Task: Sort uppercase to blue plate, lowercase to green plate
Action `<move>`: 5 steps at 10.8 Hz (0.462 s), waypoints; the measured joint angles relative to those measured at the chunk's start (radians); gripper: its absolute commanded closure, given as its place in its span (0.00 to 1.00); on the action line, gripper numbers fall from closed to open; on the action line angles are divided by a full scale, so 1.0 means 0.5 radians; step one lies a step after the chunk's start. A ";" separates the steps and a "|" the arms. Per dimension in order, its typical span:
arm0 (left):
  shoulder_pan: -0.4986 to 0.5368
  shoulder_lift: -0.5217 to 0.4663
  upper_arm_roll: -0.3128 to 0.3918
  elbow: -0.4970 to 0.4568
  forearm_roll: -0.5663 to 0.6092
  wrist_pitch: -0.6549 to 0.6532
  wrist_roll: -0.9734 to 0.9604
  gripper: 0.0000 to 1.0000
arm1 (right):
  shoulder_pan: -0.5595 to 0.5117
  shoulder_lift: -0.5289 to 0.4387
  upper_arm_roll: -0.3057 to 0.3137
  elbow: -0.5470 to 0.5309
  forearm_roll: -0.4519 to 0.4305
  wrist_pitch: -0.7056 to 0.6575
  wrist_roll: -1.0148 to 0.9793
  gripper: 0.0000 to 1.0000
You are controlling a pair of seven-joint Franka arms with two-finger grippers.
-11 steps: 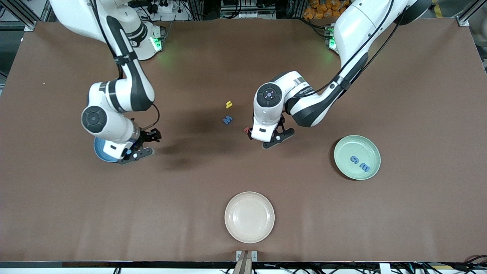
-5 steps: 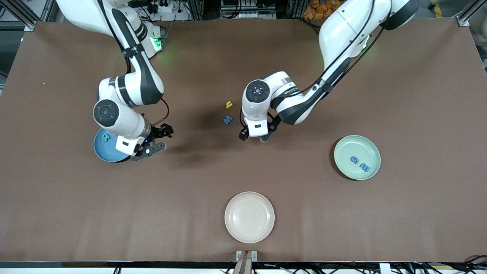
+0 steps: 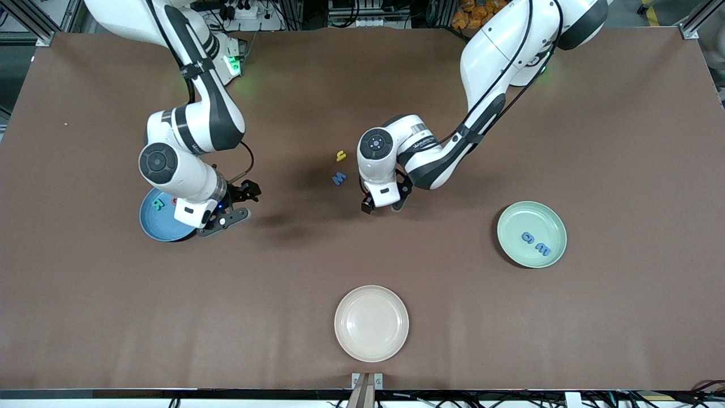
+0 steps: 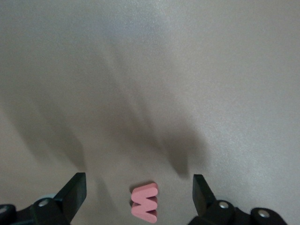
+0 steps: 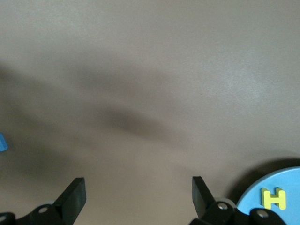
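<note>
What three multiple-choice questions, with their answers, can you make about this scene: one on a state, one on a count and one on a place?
1. How is the left hand?
A. Shut on the red w
B. Open above the red w
C. Shut on a plate's rim

2. How many letters lie in the green plate?
A. One
B. Two
C. Four

3. Where does the yellow H lie?
A. In the green plate
B. In the blue plate
C. In the left hand

Answers:
1. B: the left wrist view shows both fingers spread wide, with the red w lying free on the table between them.
2. B: the front view shows two blue letters in it and nothing else.
3. B: the right wrist view shows the H lying flat on the blue plate's surface.
</note>
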 measured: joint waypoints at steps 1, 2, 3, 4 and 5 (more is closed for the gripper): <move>-0.002 0.002 0.000 0.000 0.000 0.000 -0.002 0.00 | 0.000 -0.001 0.006 0.000 0.000 0.000 0.000 0.00; -0.015 0.007 0.000 0.000 0.000 0.000 -0.002 0.07 | 0.000 -0.002 0.007 0.000 0.000 0.000 0.000 0.00; -0.030 0.014 0.000 0.000 0.000 0.000 -0.003 0.11 | -0.002 -0.002 0.007 0.000 0.000 -0.001 0.000 0.00; -0.042 0.018 0.000 0.000 0.000 0.004 -0.004 0.15 | -0.004 -0.002 0.008 -0.001 0.000 -0.006 -0.004 0.00; -0.048 0.020 0.000 0.000 0.000 0.013 -0.004 0.18 | -0.005 -0.001 0.019 -0.006 -0.001 -0.009 -0.011 0.00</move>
